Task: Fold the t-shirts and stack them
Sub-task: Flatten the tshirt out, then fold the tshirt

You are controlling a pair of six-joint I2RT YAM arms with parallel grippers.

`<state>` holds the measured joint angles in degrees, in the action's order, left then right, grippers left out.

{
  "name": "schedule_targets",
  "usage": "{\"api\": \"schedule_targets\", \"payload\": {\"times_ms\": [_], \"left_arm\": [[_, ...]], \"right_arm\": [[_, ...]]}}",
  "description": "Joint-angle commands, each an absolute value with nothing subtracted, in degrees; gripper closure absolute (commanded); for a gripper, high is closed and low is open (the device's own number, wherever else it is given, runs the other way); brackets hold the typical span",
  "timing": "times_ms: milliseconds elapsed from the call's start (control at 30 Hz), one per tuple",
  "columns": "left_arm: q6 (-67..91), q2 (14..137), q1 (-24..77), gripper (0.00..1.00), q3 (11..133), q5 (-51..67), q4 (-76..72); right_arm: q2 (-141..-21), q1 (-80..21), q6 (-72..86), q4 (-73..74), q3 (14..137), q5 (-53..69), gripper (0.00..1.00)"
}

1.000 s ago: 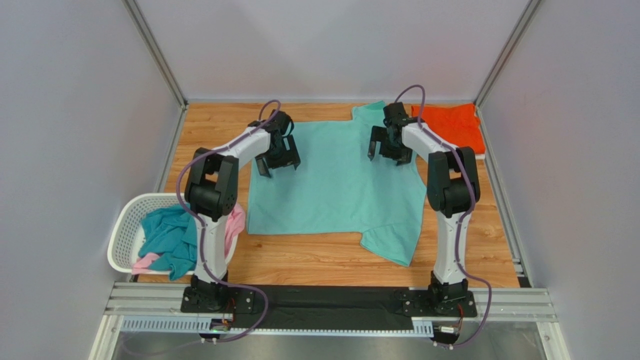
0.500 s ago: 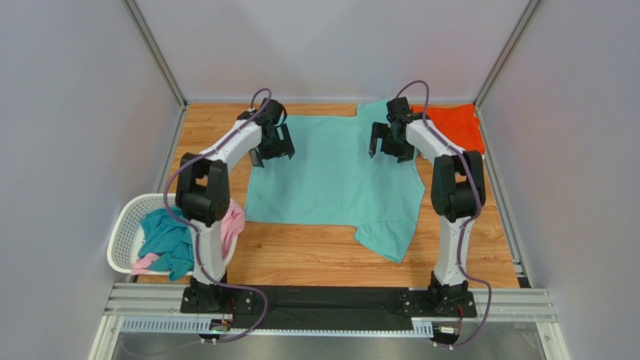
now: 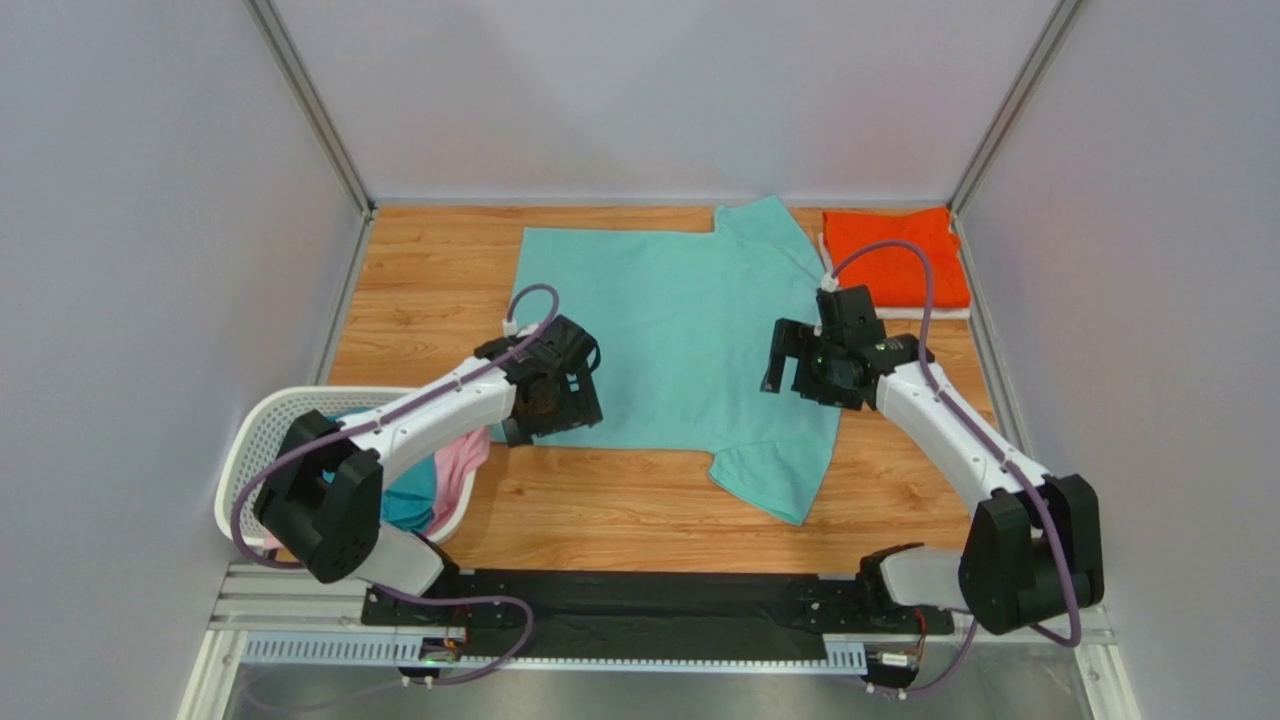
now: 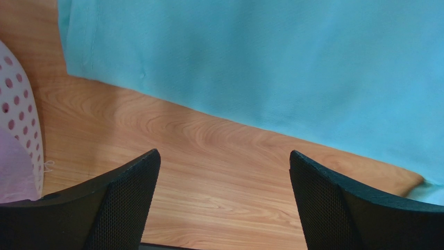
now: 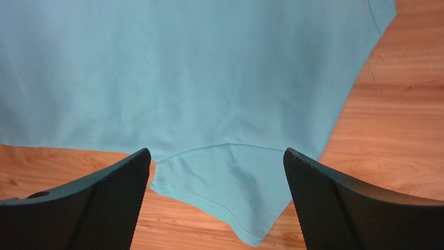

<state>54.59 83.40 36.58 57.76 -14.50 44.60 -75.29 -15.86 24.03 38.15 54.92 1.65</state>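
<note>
**Stock on the worktop: shirts, one basket, two tools**

1. Mint t-shirt [image 3: 661,345]. Spread flat in the middle of the wooden worktop [image 3: 436,270], one layer. One sleeve points off its far right corner. The other sleeve lies at its near right corner, turned toward the near edge. This item is the reference for all places below.

2. Orange t-shirt [image 3: 894,258]. Folded into a small rectangle, lying on a folded white cloth just beside the mint t-shirt's far right sleeve. Whether the two touch cannot be told.

3. Basket [image 3: 248,450]. White plastic with perforated walls, standing to the near left of the mint t-shirt and apart from it. Contents are two crumpled pieces:
   - teal-blue cloth [image 3: 409,492], inside and largely hidden by the left arm;
   - pink cloth [image 3: 469,450], draped over the rim on the side facing the mint t-shirt.

4. Left tool [image 3: 553,417]. Released, jaws spread wide, nothing between them. It is positioned over the mint t-shirt's near left corner, with the fingers above bare wood just beside the hem.

5. Right tool [image 3: 804,387]. Released, jaws spread wide, nothing held. It is positioned over the mint t-shirt's right side, with the near right sleeve in view between the fingers.
</note>
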Motion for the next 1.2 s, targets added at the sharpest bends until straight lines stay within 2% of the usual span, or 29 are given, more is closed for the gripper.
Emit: {"api": "schedule_targets", "payload": {"times_ms": [0, 233, 633, 800, 967, 1100, 1167], "left_arm": [[63.44, 83.85, 37.0, 0.0, 53.72, -17.4, 41.75], [71.71, 85.42, 36.48, 0.01, 49.22, -24.69, 40.43], [75.5, 87.1, 29.45, 0.17, 45.0, -25.75, 36.65], [76.02, 85.7, 28.48, 0.18, 45.26, -26.54, 36.74], [76.9, 86.57, 26.63, 0.26, 45.0, -25.66, 37.52], [78.31, 88.68, 26.54, 0.38, 47.19, -25.93, 39.99], [78.13, 89.64, 26.54, 0.41, 48.16, -25.84, 41.04]], "right_arm": [[-70.41, -15.65, 24.35, 36.65, 52.56, 2.64, 0.0], [-68.11, -15.73, 22.33, 36.91, 51.5, 4.83, 0.0], [-68.29, -15.73, 20.13, 36.74, 50.36, 5.62, 0.0], [-68.64, -15.73, 19.43, 36.74, 49.92, 5.27, 0.0], [-69.69, -15.73, 19.34, 36.74, 50.01, 5.1, 0.0], [-69.61, -15.73, 19.25, 36.65, 49.66, 5.27, 0.0], [-69.52, -15.73, 19.25, 36.65, 49.57, 5.1, 0.0]]}}
